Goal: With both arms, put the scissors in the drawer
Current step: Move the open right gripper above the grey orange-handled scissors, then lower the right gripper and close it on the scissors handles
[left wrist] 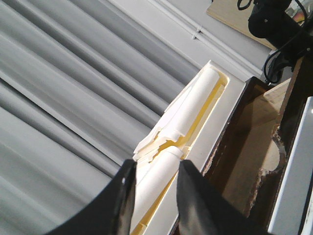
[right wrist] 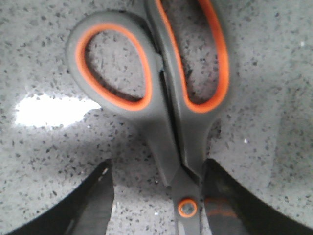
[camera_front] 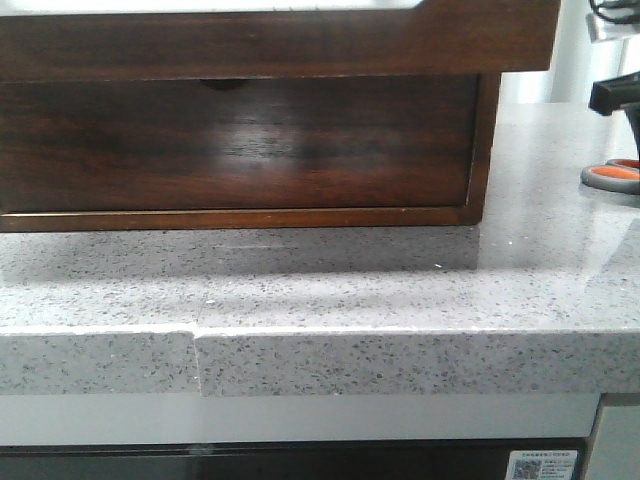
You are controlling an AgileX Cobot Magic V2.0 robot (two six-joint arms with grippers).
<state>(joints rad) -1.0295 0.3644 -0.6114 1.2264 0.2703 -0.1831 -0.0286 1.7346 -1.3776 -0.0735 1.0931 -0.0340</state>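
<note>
Right gripper [right wrist: 156, 196] points down at the speckled grey countertop [camera_front: 330, 290], fingers [right wrist: 93, 200] spread, one on each side of the scissors' [right wrist: 161, 98] pivot; contact with the scissors cannot be confirmed. Scissors lie flat on the counter, at the far right edge of the front view, to the right of the wooden cabinet [camera_front: 240, 140]. Left gripper [left wrist: 154, 196] is raised and tilted, looking past the cabinet's rear toward white slats; fingers [left wrist: 122, 196] apart, holding nothing. Drawer state not discernible.
</note>
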